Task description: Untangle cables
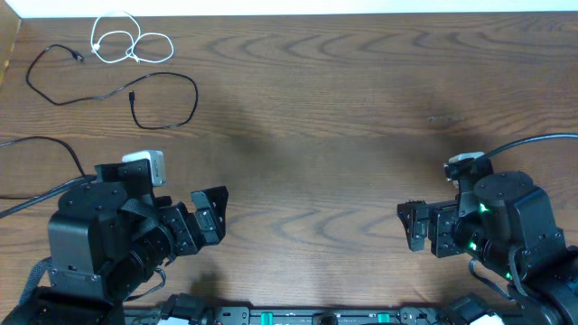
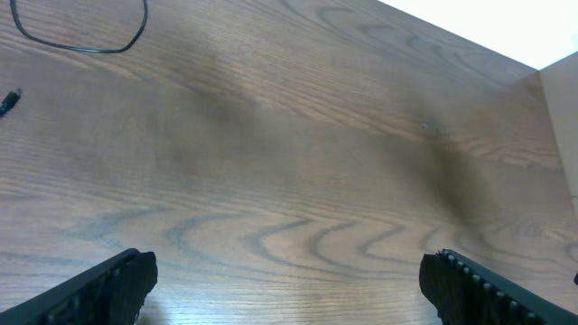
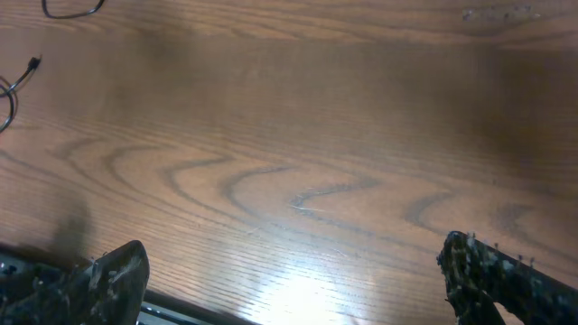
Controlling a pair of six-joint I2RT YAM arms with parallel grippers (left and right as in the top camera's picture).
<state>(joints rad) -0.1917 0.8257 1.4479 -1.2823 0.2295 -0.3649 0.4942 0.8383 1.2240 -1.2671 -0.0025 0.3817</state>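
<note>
A white cable (image 1: 122,41) lies coiled in small loops at the table's far left corner. Just below it a thin black cable (image 1: 108,90) runs in a long open curve, with a plug at each end. Part of the black cable's loop (image 2: 90,47) and one plug (image 2: 9,101) show at the top left of the left wrist view. My left gripper (image 1: 215,215) hangs open over bare wood, well short of the cables. My right gripper (image 1: 412,224) is open at the near right, far from them. The black cable's loop (image 3: 72,11) also shows in the right wrist view's top left corner.
The wooden table (image 1: 343,135) spans the whole view. A thick black robot wire (image 1: 36,144) curves in from the left edge to the left arm, and another thick wire (image 1: 533,143) runs to the right arm. A black rail (image 1: 307,316) lines the near edge.
</note>
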